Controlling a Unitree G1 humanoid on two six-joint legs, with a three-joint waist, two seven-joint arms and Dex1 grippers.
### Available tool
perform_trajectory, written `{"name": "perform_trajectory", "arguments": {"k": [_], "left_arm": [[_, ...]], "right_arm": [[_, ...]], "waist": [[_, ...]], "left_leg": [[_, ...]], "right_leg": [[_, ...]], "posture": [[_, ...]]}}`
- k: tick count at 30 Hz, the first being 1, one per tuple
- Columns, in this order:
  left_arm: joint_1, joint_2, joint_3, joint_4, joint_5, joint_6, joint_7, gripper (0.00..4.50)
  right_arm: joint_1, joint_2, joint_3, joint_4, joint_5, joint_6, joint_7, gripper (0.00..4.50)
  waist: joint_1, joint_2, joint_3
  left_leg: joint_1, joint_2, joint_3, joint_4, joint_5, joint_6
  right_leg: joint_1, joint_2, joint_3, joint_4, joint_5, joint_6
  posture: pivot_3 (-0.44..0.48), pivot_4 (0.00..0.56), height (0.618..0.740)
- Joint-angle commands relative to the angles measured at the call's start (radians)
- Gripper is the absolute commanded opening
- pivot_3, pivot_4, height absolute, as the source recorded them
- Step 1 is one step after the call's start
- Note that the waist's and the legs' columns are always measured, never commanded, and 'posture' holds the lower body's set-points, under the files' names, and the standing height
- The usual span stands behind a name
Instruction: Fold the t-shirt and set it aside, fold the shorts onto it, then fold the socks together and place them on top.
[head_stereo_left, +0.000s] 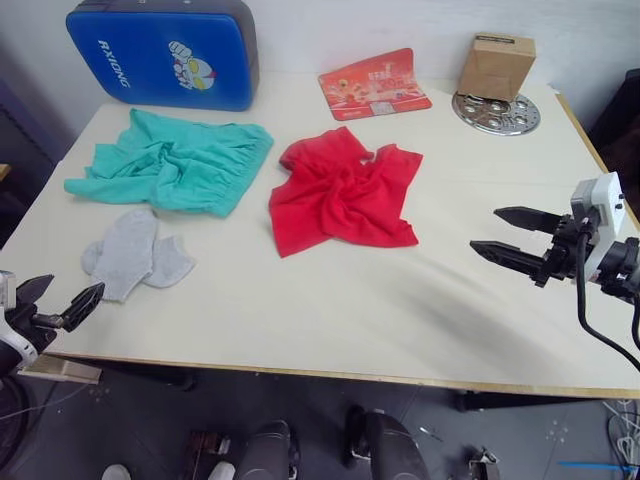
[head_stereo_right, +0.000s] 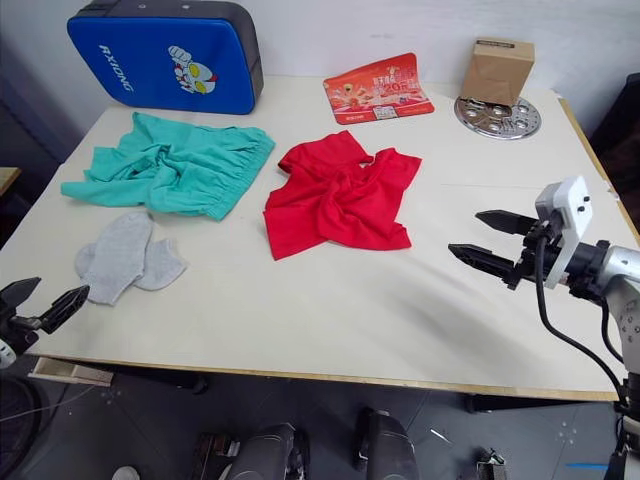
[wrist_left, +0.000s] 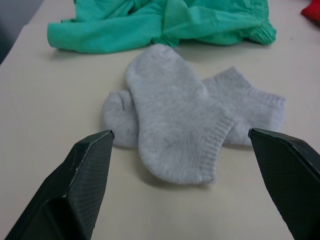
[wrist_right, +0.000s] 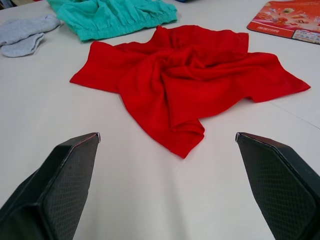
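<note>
Nearest the cam: left pincer (head_stereo_left: 58, 303) at near-left worktop edge, fingers spread wide, gripping nothing, aimed at socks (head_stereo_left: 132, 255), which lie just ahead, flat, one overlapping the other, near left front of worktop (head_stereo_left: 330, 310). Right pincer (head_stereo_left: 517, 236) over right side, likewise spread apart and empty, pointed toward t-shirt (head_stereo_left: 342, 195), well short of it. Both parked low and apart, prob. a ready pose w/ nothing grasped yet; task looks not begun. T-shirt mid-worktop, crumpled, twisted toward centre, corners splayed, so needs flattening before any fold. Shorts (head_stereo_left: 175, 162) back-left, bunched, waistband toward t-shirt, near but apart from it; socks just in front of shorts, nearly touching. Garments spread w/ gaps, likely so each can be taken singly. Along far edge, out of the way: blue padded case (head_stereo_left: 165, 50) leaning vs wall, red printed card (head_stereo_left: 374, 84), perforated metal disc (head_stereo_left: 497, 112) w/ brown cardboard box (head_stereo_left: 496, 66) on it. Pale, smooth, matte top w/ wood-coloured edge; plenty of bare space front-centre for folding. Grey floor below, pale wall behind.
</note>
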Motion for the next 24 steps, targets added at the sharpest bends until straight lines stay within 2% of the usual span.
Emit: {"name": "perform_trajectory", "arguments": {"k": [1, 14, 20, 24], "left_arm": [[0.001, 0.022, 0.023, -0.020, -0.013, 0.007, -0.008, 4.50], [0.003, -0.014, -0.009, -0.023, 0.002, -0.008, -0.012, 4.50], [0.030, -0.036, -0.097, -0.079, 0.021, -0.016, -0.025, 4.50], [-0.018, -0.008, -0.198, -0.115, 0.012, -0.005, -0.077, 4.50]], "right_arm": [[-0.014, -0.001, -0.002, -0.018, -0.003, -0.021, -0.001, 4.43], [-0.029, -0.002, 0.017, -0.018, -0.025, -0.029, -0.021, 4.43], [-0.033, 0.003, 0.033, -0.017, -0.096, -0.093, -0.057, 4.43], [-0.031, 0.002, 0.075, -0.047, -0.118, -0.085, -0.074, 4.43]], "waist": [[-0.001, 0.000, 0.000], [-0.001, 0.000, 0.000], [-0.001, 0.000, 0.000], [0.001, 0.000, 0.000]], "left_leg": [[0.000, 0.000, 0.000, 0.000, 0.000, 0.000], [0.000, 0.000, 0.000, 0.000, 0.000, 0.000], [0.000, 0.000, 0.001, 0.000, 0.000, 0.000], [0.000, 0.000, 0.001, 0.000, 0.000, 0.000]], "right_leg": [[0.000, 0.000, 0.000, 0.000, 0.000, 0.000], [0.000, 0.000, 0.000, 0.000, 0.000, 0.000], [0.000, 0.000, 0.000, 0.000, 0.000, 0.000], [0.000, 0.000, 0.000, 0.000, 0.000, 0.000]], "posture": [[0.000, 0.150, 0.740], [0.000, 0.150, 0.740], [0.000, 0.150, 0.740], [0.000, 0.150, 0.740]]}}
